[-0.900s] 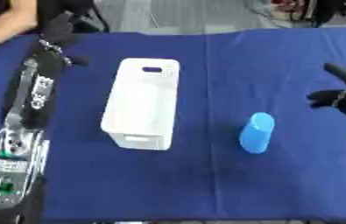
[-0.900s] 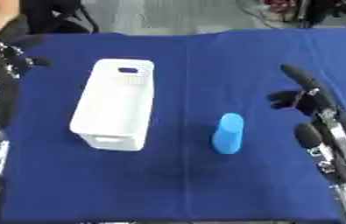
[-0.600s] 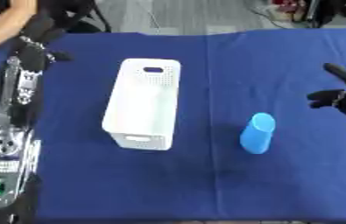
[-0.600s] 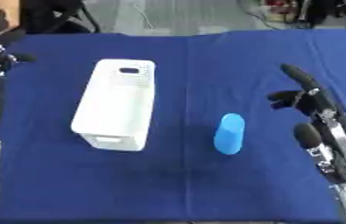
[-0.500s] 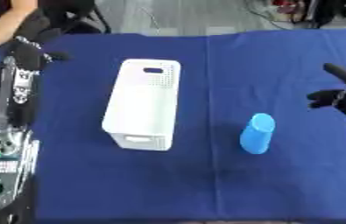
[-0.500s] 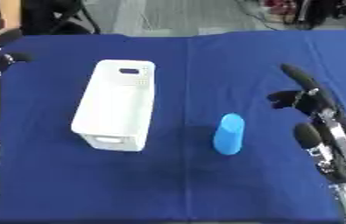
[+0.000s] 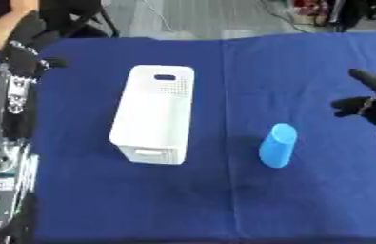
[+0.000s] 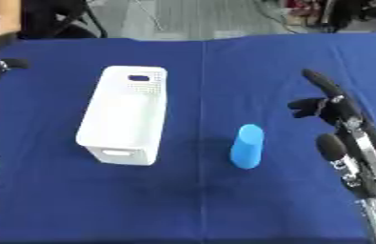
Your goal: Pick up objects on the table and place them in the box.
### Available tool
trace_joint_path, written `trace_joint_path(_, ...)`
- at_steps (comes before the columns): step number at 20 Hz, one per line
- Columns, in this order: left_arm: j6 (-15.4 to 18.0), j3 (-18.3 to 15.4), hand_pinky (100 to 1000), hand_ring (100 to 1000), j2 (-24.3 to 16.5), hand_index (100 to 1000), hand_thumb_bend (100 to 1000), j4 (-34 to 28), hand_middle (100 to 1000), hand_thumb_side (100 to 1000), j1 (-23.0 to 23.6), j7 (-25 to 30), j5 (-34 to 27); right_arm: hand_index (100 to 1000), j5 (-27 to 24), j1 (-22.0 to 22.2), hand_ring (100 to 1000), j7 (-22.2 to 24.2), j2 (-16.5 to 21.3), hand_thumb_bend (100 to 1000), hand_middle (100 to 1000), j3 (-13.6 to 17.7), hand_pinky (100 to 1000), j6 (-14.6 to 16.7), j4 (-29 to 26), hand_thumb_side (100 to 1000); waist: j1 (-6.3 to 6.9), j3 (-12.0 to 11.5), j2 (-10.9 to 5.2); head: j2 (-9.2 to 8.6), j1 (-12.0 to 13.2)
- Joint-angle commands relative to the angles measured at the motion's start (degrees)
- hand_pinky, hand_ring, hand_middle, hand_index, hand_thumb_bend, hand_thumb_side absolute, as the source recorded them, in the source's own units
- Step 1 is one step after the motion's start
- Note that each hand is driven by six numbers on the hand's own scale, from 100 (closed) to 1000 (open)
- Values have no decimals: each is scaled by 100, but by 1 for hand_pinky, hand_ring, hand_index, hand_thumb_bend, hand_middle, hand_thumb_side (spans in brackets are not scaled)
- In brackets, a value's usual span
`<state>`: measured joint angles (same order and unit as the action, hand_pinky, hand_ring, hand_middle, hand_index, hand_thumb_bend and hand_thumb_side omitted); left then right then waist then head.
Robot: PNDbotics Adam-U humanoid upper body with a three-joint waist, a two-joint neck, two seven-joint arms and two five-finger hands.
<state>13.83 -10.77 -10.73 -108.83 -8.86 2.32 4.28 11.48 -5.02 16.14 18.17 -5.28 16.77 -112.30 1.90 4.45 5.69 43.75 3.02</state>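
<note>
Unmarked white box (image 7: 153,114), blue cylinder (image 7: 277,145)

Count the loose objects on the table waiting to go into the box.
1. A blue cylinder stands on the blue tablecloth right of the white box, apart from it, with the right hand farther right. The box's inside is visible.

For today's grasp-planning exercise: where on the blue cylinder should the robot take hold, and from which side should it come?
Probably round the middle of the blue cylinder, approached from its right by the right hand, the nearer hand. The cylinder stands upright on the blue tablecloth, with its curved side bare all round, apart from the white box, so the fingers can wrap round it there.
</note>
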Motion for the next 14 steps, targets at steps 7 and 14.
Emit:
trace_joint_path(7, 21, 28, 654, 860, -103, 901, 1000, -101, 993, 910, -43, 62, 33, 996, 1518, -317, 761, 362, 606, 743, 933, 31, 718, 235, -174, 793, -7, -39, -56, -69, -44)
trace_joint_path(14, 33, 64, 653, 859, -95, 901, 1000, -95, 993, 910, -55, 113, 16, 993, 1594, -653, 761, 242, 848, 756, 932, -185, 715, 327, 219, 766, -15, -86, -45, -84, -57)
